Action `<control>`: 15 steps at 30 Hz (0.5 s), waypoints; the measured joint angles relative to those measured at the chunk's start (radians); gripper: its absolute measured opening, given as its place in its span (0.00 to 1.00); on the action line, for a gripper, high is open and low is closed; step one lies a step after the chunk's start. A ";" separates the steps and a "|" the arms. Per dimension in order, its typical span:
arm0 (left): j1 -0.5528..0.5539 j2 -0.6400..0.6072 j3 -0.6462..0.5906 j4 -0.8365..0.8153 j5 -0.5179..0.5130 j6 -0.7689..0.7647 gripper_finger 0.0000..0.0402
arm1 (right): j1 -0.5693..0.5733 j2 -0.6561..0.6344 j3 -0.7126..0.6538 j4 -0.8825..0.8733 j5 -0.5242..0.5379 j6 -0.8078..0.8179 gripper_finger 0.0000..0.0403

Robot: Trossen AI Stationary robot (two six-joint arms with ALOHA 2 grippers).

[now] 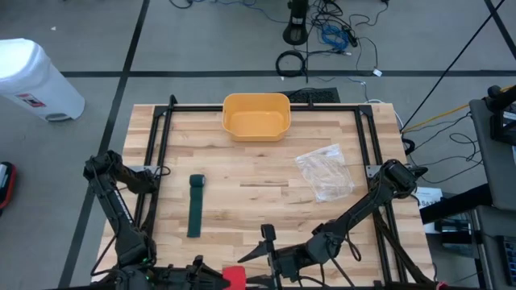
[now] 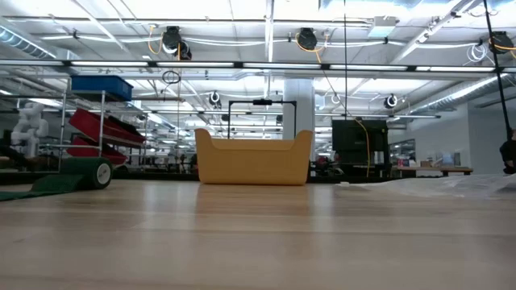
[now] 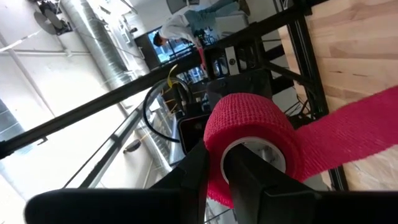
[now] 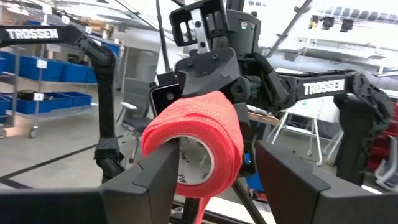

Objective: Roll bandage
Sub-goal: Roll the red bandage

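Observation:
A red bandage roll (image 3: 249, 127) with a white core is held up past the table's near edge, with my left gripper (image 3: 214, 158) shut on it. Its loose tail (image 3: 367, 127) trails away from the roll. My right gripper (image 4: 217, 155) faces it, open, with the roll (image 4: 199, 140) between its fingers, close to one of them. In the high view both grippers meet at the near edge, with the roll (image 1: 234, 276) between my left gripper (image 1: 216, 279) and my right gripper (image 1: 264, 254). A green bandage (image 1: 195, 206) lies flat on the table, its far end rolled up. My left gripper holds the red roll by its wall: one finger (image 3: 249, 180) reaches into the white core (image 3: 264, 152), the other (image 3: 193, 171) lies against the outer windings. The fingers come in level. The roll is lifted clear, and its tail (image 4: 202, 208) hangs slack below. My right gripper has one fingertip (image 4: 166, 163) at the open end of the roll's core. Whether it touches the roll, I cannot tell.
A yellow bin (image 1: 255, 117) stands at the table's far edge, and it also shows in the low view (image 2: 254, 159). A crumpled clear plastic bag (image 1: 325, 171) lies on the right half. A black frame (image 1: 161, 129) runs along the table's sides.

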 joint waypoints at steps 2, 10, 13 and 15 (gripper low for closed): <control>0.005 0.000 0.000 0.000 0.000 -0.002 0.14 | -0.001 0.000 0.000 0.000 -0.006 0.000 0.49; 0.005 0.000 0.000 0.000 0.000 -0.011 0.14 | -0.001 0.000 0.000 0.001 -0.005 -0.009 0.42; 0.004 0.000 0.000 0.000 0.000 -0.025 0.14 | -0.001 0.000 0.000 0.000 -0.006 -0.011 0.33; 0.004 0.000 0.000 0.000 0.000 -0.025 0.14 | -0.002 0.000 0.000 0.000 -0.005 -0.013 0.27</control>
